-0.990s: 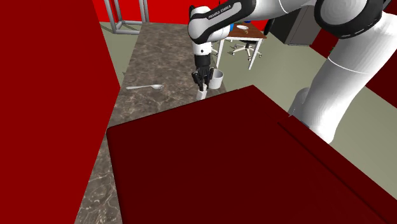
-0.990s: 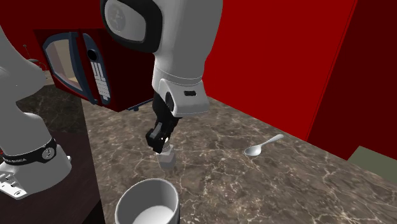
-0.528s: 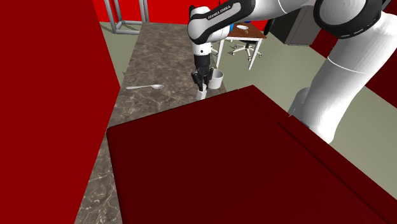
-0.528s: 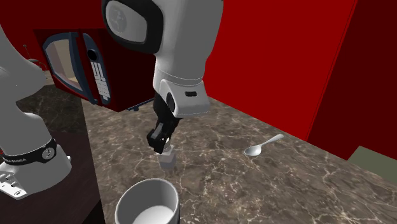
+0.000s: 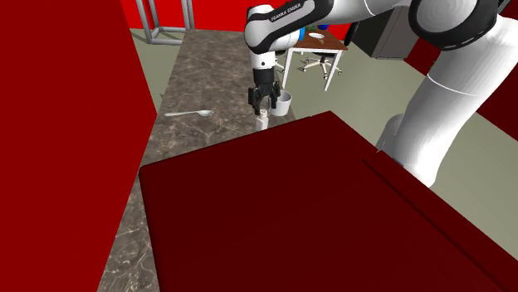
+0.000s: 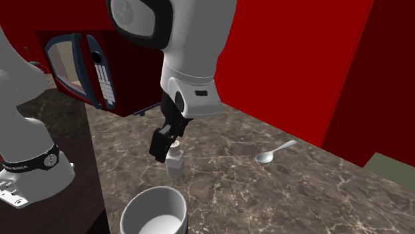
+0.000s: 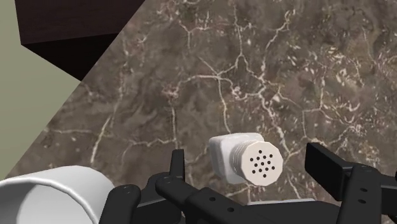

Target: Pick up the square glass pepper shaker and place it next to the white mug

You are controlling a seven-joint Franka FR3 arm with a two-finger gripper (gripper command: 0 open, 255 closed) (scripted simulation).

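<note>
The pepper shaker [image 7: 245, 158], drawn white with a square body and a round perforated cap, stands upright on the dark veined marble counter [image 7: 267, 70]. My gripper [image 7: 248, 158] hangs directly over it. My two black fingers [image 7: 177, 167] are spread wide, one on each side of the cap, and neither touches it, so the shaker rests on the counter on its own.

In the second exterior view the shaker [image 6: 174, 159] sits just below my gripper [image 6: 166, 143], with its cap level with my fingertips. The white mug [image 6: 154, 213] is on the same counter [image 6: 319, 193], nearer that camera than the shaker, close by but with a strip of marble between them. In the shoulder view the mug [image 5: 282, 104] is just to the right of the shaker [image 5: 263, 123] and a little farther away, at the counter's right edge, with my gripper [image 5: 262, 101] above the shaker.

A white spoon [image 6: 276, 153] lies flat on the marble, well apart from the shaker, toward the second exterior view's right; in the shoulder view the spoon [image 5: 189, 114] is off to the left. A red microwave [image 6: 83, 70] with its door shut stands at the far left of the second exterior view.
</note>
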